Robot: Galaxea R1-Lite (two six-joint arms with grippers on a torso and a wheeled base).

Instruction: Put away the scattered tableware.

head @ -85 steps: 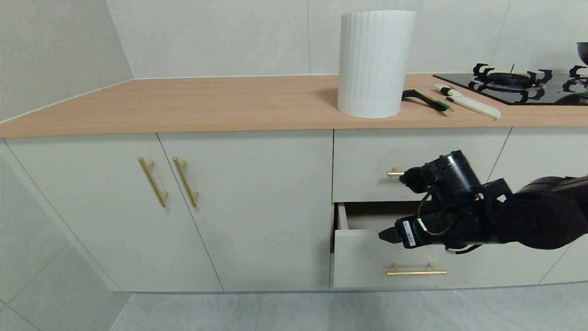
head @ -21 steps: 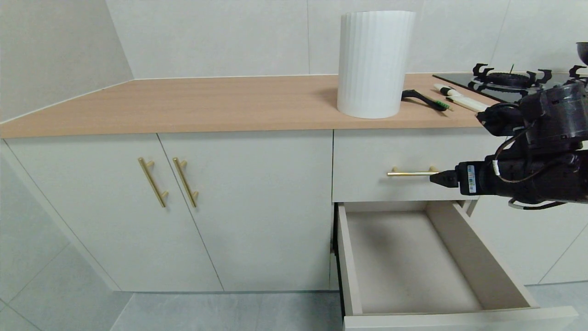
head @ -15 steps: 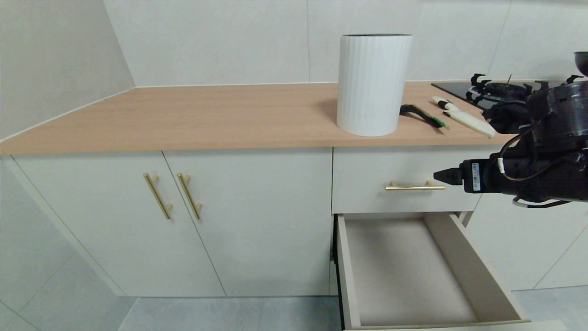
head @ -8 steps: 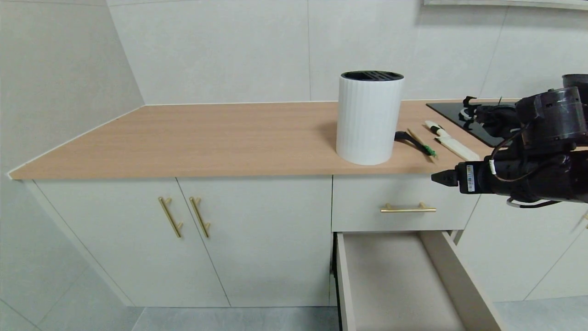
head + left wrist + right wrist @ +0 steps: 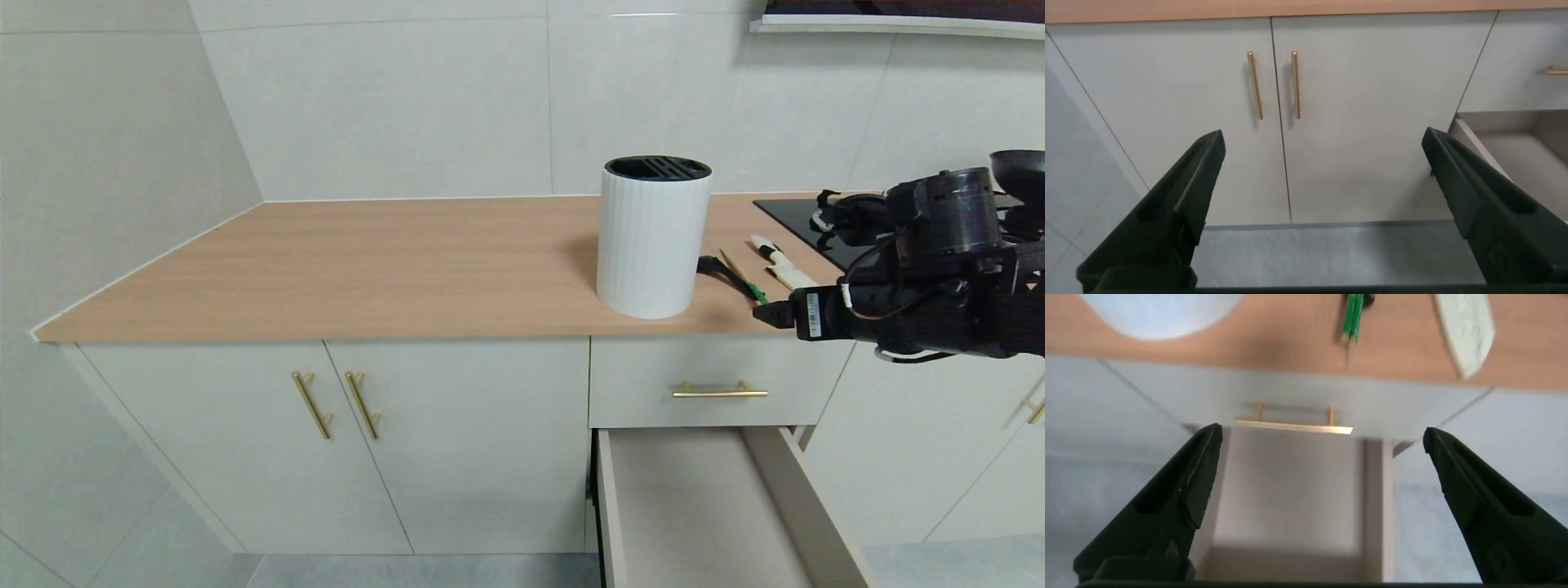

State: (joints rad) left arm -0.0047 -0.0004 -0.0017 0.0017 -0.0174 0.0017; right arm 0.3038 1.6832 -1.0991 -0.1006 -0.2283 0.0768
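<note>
Knife: the knife [image 5: 782, 265], white from handle to blade, lies flat on the counter [image 5: 367, 261], blade end toward the front edge. It sits between the holder and the stove.
Second piece: right next to it is the black-handled tool [image 5: 733, 278], on the side nearer the holder. Its green end points at the counter's front edge.
Holder: the holder [image 5: 653, 245] is a tall, ribbed white cylinder with a black slotted top. It stands upright on the counter, just beside the tool's black handle.
Right side: now the right gripper [image 5: 774, 314] hangs at the counter's front edge, about level with the worktop. Its tip is just beside the tool's green end, and whether they touch I cannot tell. Its fingers [image 5: 1188, 498] are spread wide, with nothing between them.
Left side: the left gripper [image 5: 1323, 216] is down low, facing the cupboard doors [image 5: 1274, 106]. Its fingers [image 5: 1180, 212] are spread wide as well and carry nothing.
Drawer: the drawer [image 5: 608, 506] is pulled well out below the counter, its pale floor on show. It lies under the right gripper.
Upper drawer: the upper drawer [image 5: 645, 380] is shut, directly above the open one. A gold handle [image 5: 720, 392] runs across its front.
Stove: the black stove [image 5: 804, 216] is set into the counter beyond the knife, toward the robot's right.
</note>
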